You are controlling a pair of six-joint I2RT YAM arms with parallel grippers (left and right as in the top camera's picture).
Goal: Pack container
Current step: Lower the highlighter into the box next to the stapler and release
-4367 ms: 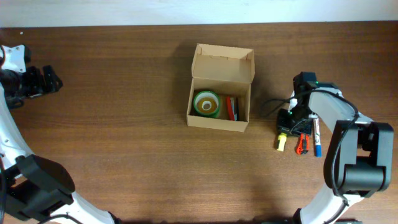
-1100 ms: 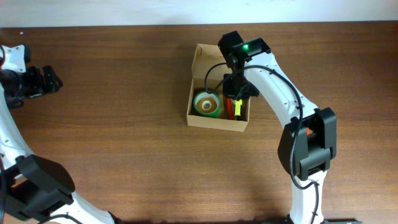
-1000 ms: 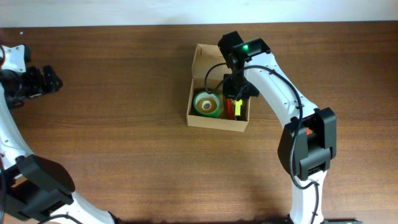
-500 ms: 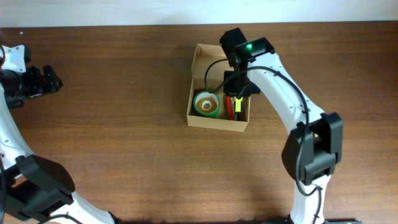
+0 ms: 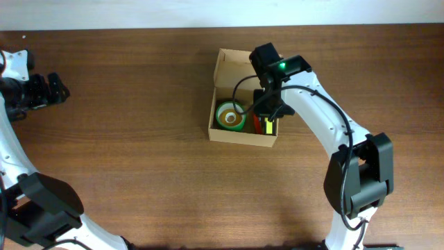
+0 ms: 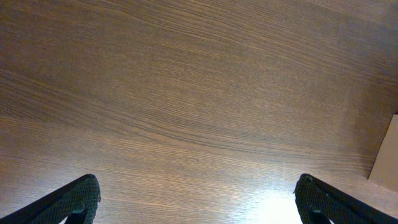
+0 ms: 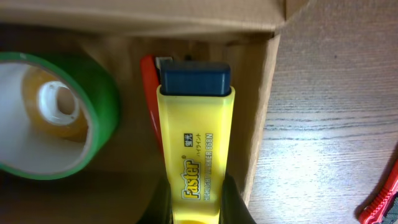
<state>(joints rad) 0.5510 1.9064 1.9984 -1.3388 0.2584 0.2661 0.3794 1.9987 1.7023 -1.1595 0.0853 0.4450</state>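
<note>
The container (image 5: 239,135) is a tan cardboard box with its flap lid open, standing at the table's middle. Inside lie a green tape roll (image 5: 231,116) and a red thing (image 5: 256,125). My right gripper (image 5: 268,114) is over the box's right half, shut on a yellow highlighter (image 7: 196,143) with a dark blue cap. The right wrist view shows the highlighter pointing into the box beside the tape roll (image 7: 102,106), over the red thing (image 7: 149,93) and near the box's right wall (image 7: 264,112). My left gripper (image 5: 50,90) is open and empty at the far left.
A red object (image 7: 382,199) lies on the table just right of the box. The left wrist view shows bare wood between the open jaws (image 6: 199,199) and a tan edge (image 6: 388,155) at the right.
My right gripper has carried the yellow highlighter from the table's right side to the box. In the last second it has shifted slightly toward the box's front right. The left arm has not moved.
</note>
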